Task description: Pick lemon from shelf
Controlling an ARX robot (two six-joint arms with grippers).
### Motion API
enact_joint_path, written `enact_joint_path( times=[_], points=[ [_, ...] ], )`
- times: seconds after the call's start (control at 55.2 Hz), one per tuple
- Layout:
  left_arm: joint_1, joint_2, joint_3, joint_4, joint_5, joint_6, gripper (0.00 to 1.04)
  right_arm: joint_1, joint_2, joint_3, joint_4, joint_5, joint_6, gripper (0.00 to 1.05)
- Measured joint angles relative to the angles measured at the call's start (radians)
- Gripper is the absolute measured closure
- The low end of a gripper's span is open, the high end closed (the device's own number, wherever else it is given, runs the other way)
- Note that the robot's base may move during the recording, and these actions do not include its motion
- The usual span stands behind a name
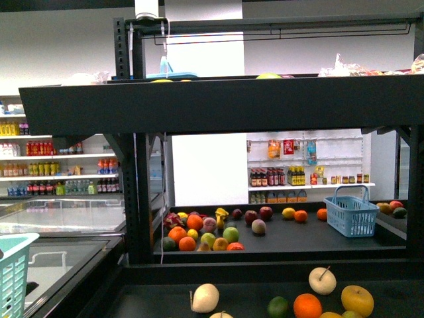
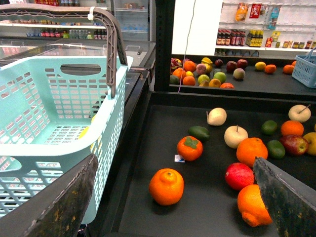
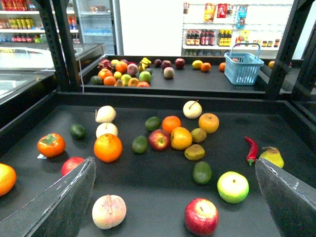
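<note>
We take the blue basket [image 1: 351, 213] on the far tier of the shelf [image 1: 218, 106] as our marker. In the front view the lemon [image 1: 289, 213] lies on that same flat black tier, a little to the left of the blue basket. A small orange [image 1: 301, 215] sits just beside it, between it and the basket. The right wrist view shows the lemon [image 3: 197, 64] as a small yellow oval, again left of the blue basket [image 3: 243, 66] and too far off for us to make out its skin. Further from the basket along that tier sits a heap of mixed fruit [image 1: 202, 233]. On the tier nearer to us than the basket, loose fruits are scattered, among them a red chilli [image 3: 251, 149] and a large orange [image 3: 108, 147]. Both arms are well apart from the lemon. The right gripper [image 3: 175, 165] hangs over this near tier with its fingers [image 3: 54, 202] spread wide and nothing between them. The left gripper [image 2: 175, 164] hangs over the same near tier, its fingers [image 2: 54, 202] likewise spread and empty. A pale teal basket [image 2: 59, 113] with a grey handle stands just beside it, on the side away from the blue basket.
</note>
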Motion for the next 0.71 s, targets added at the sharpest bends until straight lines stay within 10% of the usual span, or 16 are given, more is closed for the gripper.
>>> enact_joint_path(
  times=[0.707],
  points=[
    [0.000,0.000,0.000,0.000,0.000,0.000,0.08,0.000,0.000,0.000,0.000,0.000,0.000,0.07]
  ],
)
